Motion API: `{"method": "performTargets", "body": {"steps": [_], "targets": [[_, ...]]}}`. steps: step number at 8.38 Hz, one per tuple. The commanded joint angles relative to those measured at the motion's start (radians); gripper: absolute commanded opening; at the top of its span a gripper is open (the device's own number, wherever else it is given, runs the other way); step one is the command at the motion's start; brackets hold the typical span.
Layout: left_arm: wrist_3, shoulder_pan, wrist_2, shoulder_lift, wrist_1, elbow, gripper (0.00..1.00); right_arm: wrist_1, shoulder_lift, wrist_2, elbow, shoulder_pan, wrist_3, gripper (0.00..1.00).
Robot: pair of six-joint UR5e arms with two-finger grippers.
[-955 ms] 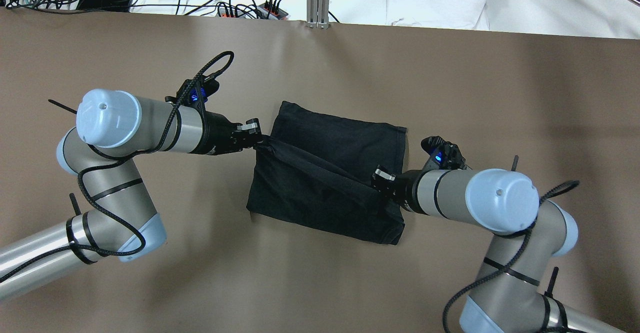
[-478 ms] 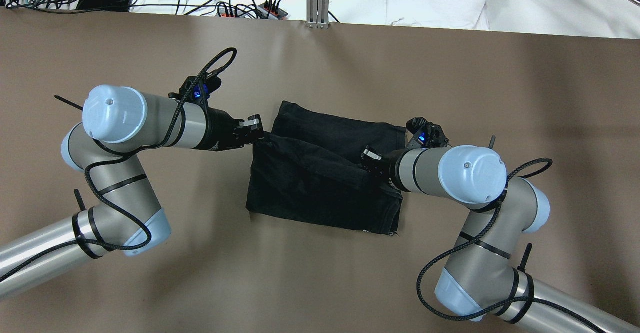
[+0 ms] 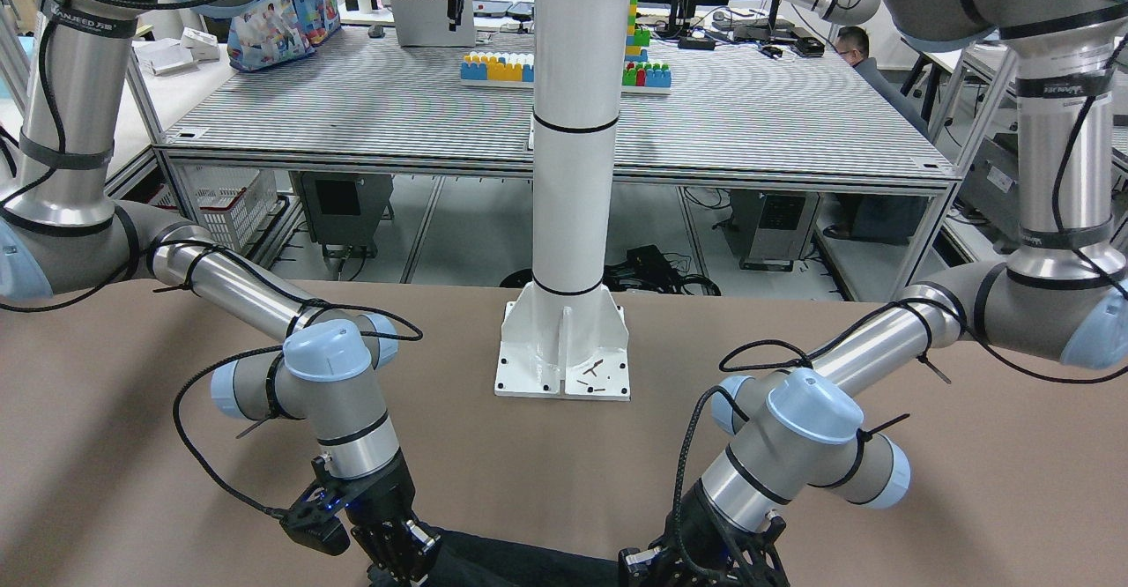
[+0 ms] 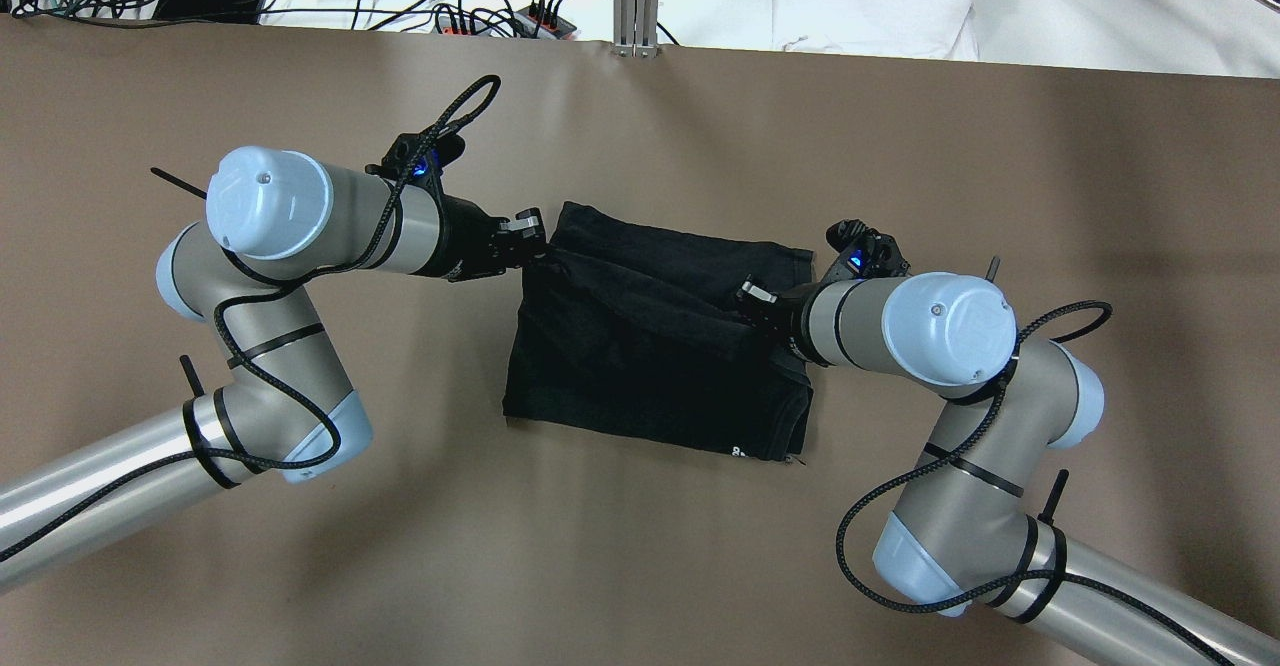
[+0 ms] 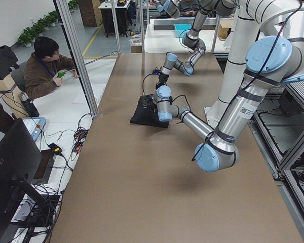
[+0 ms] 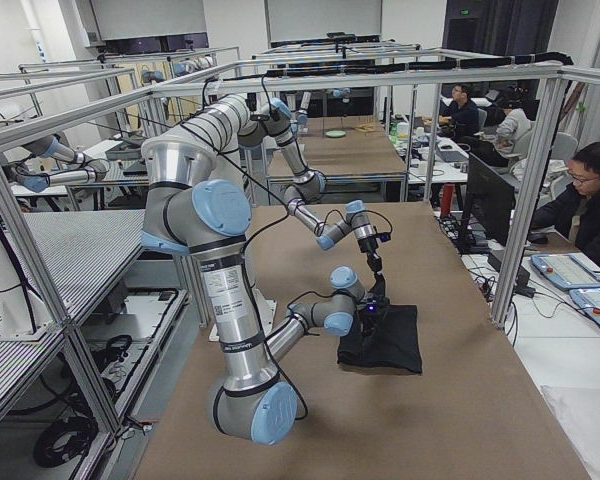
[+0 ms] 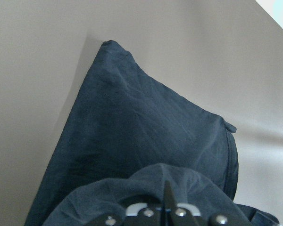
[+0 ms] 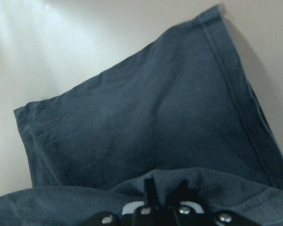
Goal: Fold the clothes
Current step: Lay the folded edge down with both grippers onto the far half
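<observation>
From each wrist camera you see bunched cloth of the black garment (image 7: 146,141) in the fingers of the left gripper (image 4: 536,236) and the right gripper (image 4: 750,298). The front-facing view's lower edge cuts off both sets of fingertips and all but a thin strip of the garment. The small white print (image 4: 737,452) on its near hem is too tiny for you to read. In both side views the grippers are too small to judge.

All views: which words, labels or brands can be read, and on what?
"HUAWEI": back of the monitor.
"ANJEED", start hidden: black band on the right arm.
White print on the black garment: too small to read.
Label on the left arm: too small to read.
</observation>
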Motion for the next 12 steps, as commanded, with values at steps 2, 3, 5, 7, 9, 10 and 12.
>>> {"method": "performTargets", "body": {"steps": [2,3,5,7,9,10,12], "targets": [[0.012,-0.004,0.002,-0.01,-0.006,0.05,0.0,0.009,0.028,-0.007,-0.079,0.002,-0.002,0.0],[0.03,-0.004,0.002,-0.01,-0.007,0.064,0.0,0.01,0.047,-0.007,-0.107,0.001,-0.002,0.0],[0.047,-0.004,0.002,-0.012,-0.007,0.076,0.0,0.012,0.049,-0.008,-0.127,0.002,-0.004,0.0],[0.047,-0.004,0.003,-0.012,-0.007,0.076,0.0,0.012,0.049,-0.01,-0.127,0.002,-0.027,0.0],[0.042,-0.004,0.003,-0.02,-0.007,0.081,0.0,0.012,0.05,-0.008,-0.129,0.016,-0.042,0.0],[0.038,-0.004,0.005,-0.036,0.0,0.081,0.0,0.012,0.071,-0.005,-0.127,0.018,-0.038,0.0],[0.045,-0.004,0.006,-0.076,-0.003,0.174,0.0,0.01,0.081,-0.002,-0.127,0.016,-0.038,0.0]]}}
